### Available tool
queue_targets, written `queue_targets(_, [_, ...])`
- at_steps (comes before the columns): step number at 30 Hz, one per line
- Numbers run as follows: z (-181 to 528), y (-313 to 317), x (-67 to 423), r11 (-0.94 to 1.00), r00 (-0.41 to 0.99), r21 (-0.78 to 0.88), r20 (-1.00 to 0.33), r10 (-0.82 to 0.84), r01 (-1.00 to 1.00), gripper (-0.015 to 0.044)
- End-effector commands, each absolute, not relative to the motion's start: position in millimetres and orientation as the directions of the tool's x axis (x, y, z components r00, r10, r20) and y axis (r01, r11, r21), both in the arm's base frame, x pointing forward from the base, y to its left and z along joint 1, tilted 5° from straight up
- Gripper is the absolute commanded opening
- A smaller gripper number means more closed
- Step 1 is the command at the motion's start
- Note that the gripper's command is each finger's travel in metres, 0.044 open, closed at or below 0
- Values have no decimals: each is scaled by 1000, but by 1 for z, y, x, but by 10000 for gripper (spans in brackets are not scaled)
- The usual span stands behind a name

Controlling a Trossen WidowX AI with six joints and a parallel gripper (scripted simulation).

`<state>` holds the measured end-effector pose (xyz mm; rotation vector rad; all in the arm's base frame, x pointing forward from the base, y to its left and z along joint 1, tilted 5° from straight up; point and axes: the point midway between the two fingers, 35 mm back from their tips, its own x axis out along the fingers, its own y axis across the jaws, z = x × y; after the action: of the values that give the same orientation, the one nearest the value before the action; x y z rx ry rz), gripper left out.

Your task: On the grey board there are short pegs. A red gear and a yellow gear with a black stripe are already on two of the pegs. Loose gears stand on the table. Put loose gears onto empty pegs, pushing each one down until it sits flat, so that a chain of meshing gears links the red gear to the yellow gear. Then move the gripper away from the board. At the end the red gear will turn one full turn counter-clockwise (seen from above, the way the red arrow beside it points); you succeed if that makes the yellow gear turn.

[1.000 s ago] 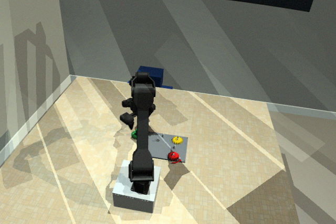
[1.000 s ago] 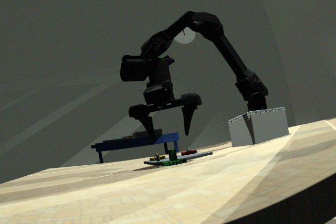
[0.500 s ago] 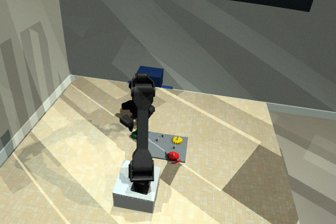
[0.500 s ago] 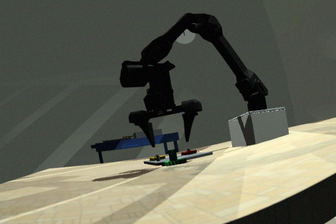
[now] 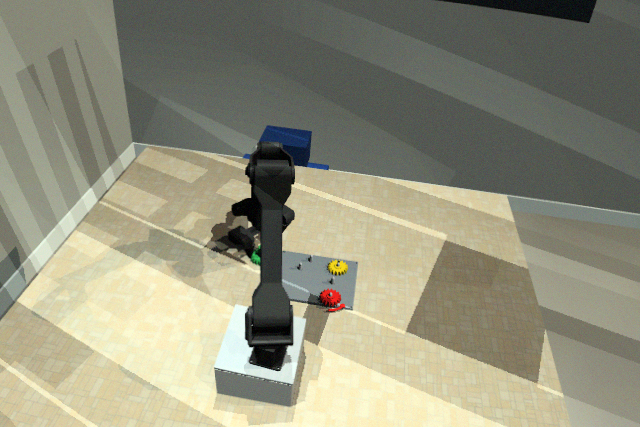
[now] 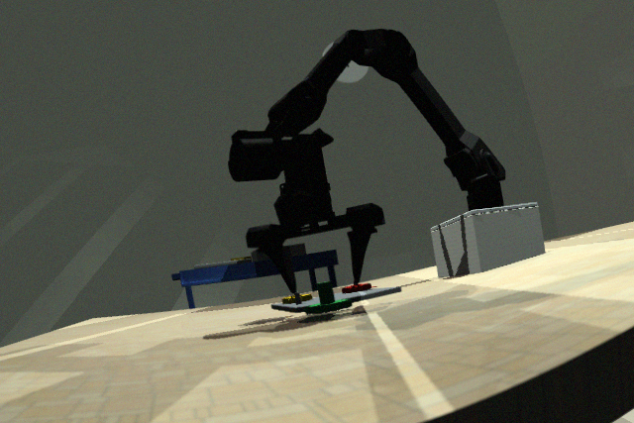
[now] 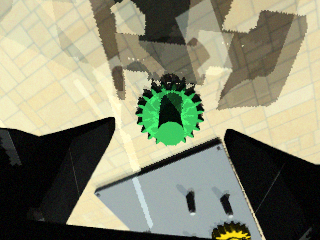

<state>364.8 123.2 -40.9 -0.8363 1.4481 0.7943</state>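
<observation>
My pale wood-patterned counter (image 5: 170, 319) (image 6: 286, 371) (image 7: 45, 60) bears a grey board (image 5: 347, 285) (image 6: 386, 291) (image 7: 165, 185), below centre in the top view, and a green gear (image 5: 256, 255) (image 6: 327, 305) (image 7: 149, 117) beside it.

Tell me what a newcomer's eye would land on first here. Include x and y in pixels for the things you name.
Probably the big black arm (image 5: 271, 246) (image 6: 435, 106), arching from its pale box to its open hand (image 6: 325, 291) (image 7: 171, 127). Next, the bright green gear (image 5: 256, 255) (image 6: 327, 305) (image 7: 190, 112) beside the grey board (image 5: 310, 285) (image 6: 388, 290) (image 7: 165, 200), then the red (image 5: 329, 297) (image 6: 357, 287) and yellow (image 5: 337, 267) (image 6: 293, 298) (image 7: 232, 233) gears on it.
</observation>
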Motion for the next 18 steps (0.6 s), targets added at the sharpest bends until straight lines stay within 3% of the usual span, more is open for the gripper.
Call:
queue_targets(1, [-45, 122, 365, 501, -19, -6, -999, -44, -865, 440])
queue_targets(6, [-45, 122, 365, 501, -19, -6, -999, -44, -865, 440])
queue_targets(18, [-45, 122, 365, 501, -19, -6, -999, -44, -865, 125])
